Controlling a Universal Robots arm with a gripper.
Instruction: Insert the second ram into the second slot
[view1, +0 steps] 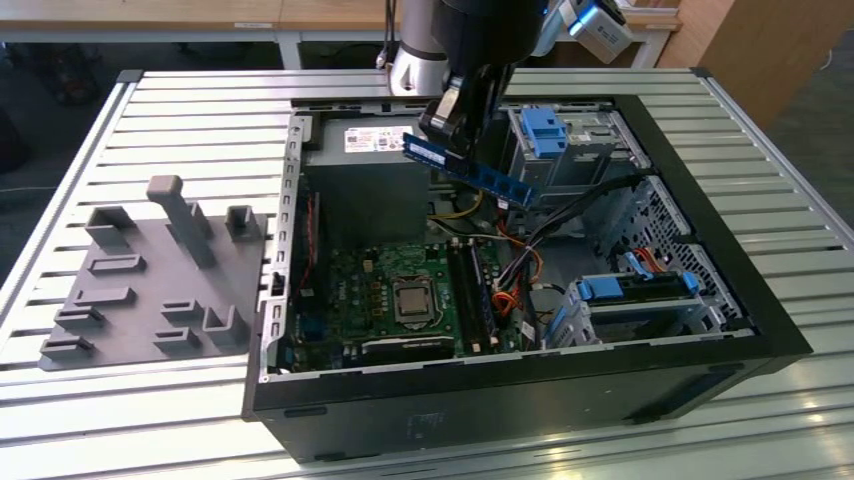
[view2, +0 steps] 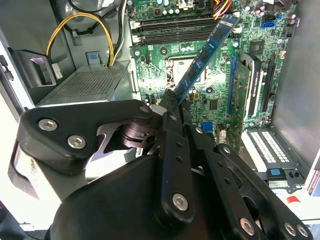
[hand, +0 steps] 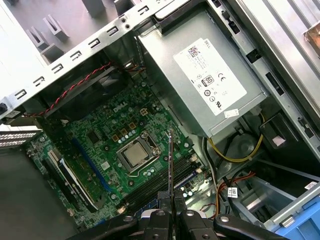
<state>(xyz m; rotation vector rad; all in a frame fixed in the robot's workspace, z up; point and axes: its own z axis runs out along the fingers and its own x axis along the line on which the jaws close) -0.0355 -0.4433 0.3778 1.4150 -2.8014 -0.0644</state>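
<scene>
The second ram (view1: 470, 169) is a thin blue circuit-board stick with a white label. My gripper (view1: 445, 130) is shut on it near its middle and holds it tilted in the air above the open computer case (view1: 694, 170). In the second wrist view the ram (view2: 205, 55) slants out from my gripper (view2: 172, 100) over the green motherboard. In the first wrist view the ram (hand: 170, 160) shows edge-on above my gripper (hand: 171, 200). The long dark memory slots (view1: 474, 292) (view2: 172, 29) (hand: 160, 187) lie beside the processor socket (view1: 406, 300), well below the stick.
A grey power supply (view1: 367, 150) fills the case's far end. Light-blue drive-bay clips (view1: 545, 128) (view1: 641, 286) and loose cables (view1: 514, 255) sit toward the exterior view's right. A green expansion card (view2: 240, 87) stands on the board. A grey fixture plate (view1: 147, 275) lies outside the case.
</scene>
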